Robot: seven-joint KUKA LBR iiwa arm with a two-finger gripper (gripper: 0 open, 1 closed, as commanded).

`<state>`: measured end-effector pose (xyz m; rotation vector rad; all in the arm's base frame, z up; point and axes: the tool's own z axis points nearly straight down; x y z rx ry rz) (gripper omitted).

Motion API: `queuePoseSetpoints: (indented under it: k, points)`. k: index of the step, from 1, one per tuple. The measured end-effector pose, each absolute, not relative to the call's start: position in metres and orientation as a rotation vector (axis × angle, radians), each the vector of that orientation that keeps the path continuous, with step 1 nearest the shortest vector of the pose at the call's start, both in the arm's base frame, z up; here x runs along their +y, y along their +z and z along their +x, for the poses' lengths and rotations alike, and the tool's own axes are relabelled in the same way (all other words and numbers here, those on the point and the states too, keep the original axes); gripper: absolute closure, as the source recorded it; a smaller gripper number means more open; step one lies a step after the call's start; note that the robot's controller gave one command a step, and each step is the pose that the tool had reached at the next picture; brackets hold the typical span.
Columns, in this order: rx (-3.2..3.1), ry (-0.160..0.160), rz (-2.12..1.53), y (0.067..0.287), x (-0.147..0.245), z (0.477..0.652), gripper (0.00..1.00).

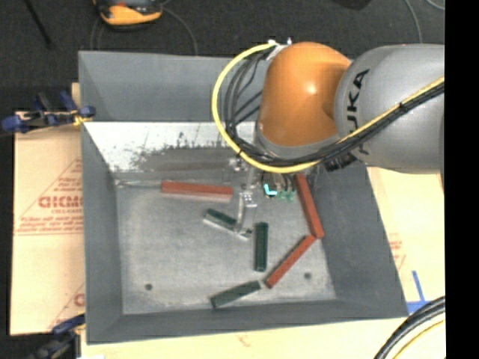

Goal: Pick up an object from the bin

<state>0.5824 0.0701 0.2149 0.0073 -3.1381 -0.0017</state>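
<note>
Grey metal is lining the bin [101, 223] you are looking down into, and a few slim bars are lying scattered on its floor. The pincer [244, 226] is hanging low over the middle of that floor, under the arm's orange cover. Whether it is apart or together I cannot tell from this angle.

A short dark green bar [219, 218] is lying just beside the pincer, on its left in the view, tilted and perhaps touching it. That is the likeliest pick. A longer dark green bar [260, 247] is lying just below the pincer, and a red bar [196, 189] is resting above and to the left, near the back wall. Two more red bars [290, 261] [310, 208] are sitting off to its right, and another green bar [236, 294] is lying well below, by the front wall.

You are probably dealing with something stiff, light and smooth-sided, so it may be skating away under a glancing touch. Taking it across its narrow width at mid-length looks safest, so it is not swinging.
</note>
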Motion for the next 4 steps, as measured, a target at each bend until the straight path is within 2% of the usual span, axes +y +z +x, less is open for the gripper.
queuePoseSetpoints:
  k: [1,2,3,4]
  points:
    - [-3.146,-0.003,0.006,0.219,0.07,0.584,0.0]
    - [-3.15,-0.004,-0.06,0.164,0.042,0.57,0.0]
    - [-3.146,0.002,0.141,0.119,0.042,0.6,0.0]
    - [-3.11,-0.007,-0.502,0.083,0.022,0.58,1.0]
